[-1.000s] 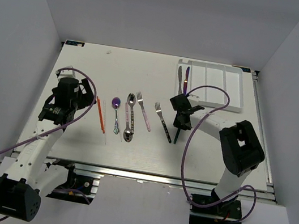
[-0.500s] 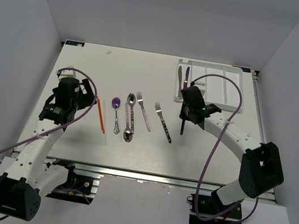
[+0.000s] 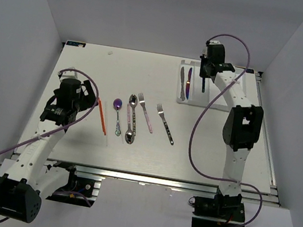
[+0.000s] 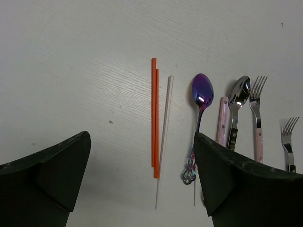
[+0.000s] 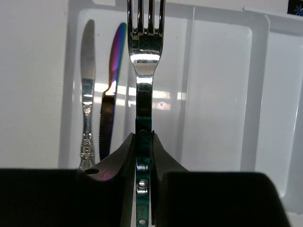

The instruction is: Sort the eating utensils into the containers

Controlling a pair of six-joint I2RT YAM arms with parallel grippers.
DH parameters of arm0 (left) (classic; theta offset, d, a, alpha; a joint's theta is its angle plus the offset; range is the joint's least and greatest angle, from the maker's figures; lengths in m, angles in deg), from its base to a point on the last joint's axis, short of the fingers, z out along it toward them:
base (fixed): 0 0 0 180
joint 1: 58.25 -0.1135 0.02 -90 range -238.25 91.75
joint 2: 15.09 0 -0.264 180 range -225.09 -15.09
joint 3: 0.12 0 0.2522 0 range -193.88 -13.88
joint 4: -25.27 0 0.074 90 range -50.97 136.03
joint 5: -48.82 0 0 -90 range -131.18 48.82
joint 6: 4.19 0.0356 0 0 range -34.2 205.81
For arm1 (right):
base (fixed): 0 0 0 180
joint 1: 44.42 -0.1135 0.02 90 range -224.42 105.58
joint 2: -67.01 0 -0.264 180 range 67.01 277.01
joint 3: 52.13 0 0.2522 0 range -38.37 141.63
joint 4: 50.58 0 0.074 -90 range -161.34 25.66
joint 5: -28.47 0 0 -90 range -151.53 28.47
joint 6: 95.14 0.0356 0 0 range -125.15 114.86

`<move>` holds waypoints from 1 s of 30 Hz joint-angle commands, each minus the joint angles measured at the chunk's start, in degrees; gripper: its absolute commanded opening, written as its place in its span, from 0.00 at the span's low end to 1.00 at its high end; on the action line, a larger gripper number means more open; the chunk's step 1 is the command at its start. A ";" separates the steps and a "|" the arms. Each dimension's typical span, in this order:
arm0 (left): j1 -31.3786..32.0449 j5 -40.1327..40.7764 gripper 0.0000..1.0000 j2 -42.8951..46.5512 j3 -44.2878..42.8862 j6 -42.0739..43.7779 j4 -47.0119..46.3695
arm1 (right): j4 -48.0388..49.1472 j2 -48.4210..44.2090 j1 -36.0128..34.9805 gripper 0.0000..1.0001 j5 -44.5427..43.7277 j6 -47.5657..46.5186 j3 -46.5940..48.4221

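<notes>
The right gripper [image 5: 143, 142] is clenched on the dark handle of a silver steel fork [image 5: 144, 61], held over the white plastic cutlery tray [image 5: 222, 94] beside a plain silver knife [image 5: 86, 94] and a purple-tinted knife [image 5: 112, 80] lying in its end compartment; the left gripper [image 4: 142, 156] gapes wide above thin orange chopsticks [image 4: 154, 118] on the surface [image 4: 71, 71].

White table [image 3: 83, 70] w/ cutlery tray [image 3: 228, 91] far right; chopsticks [image 3: 102, 117], spoons [image 3: 117, 104], forks [image 3: 166, 125] mid-left.
</notes>
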 commanded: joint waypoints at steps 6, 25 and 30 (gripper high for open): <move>0.20 -0.24 0.98 -1.18 0.51 0.31 -0.55 | -1.36 8.89 1.81 0.03 1.79 -5.95 10.10; 0.20 -0.24 0.98 -1.00 0.42 0.49 -0.73 | -2.06 -5.74 -3.62 0.81 9.08 0.73 -6.22; 0.20 -0.59 0.98 -1.53 0.42 0.49 -0.55 | 1.37 -15.09 -13.64 0.79 6.80 2.65 -24.78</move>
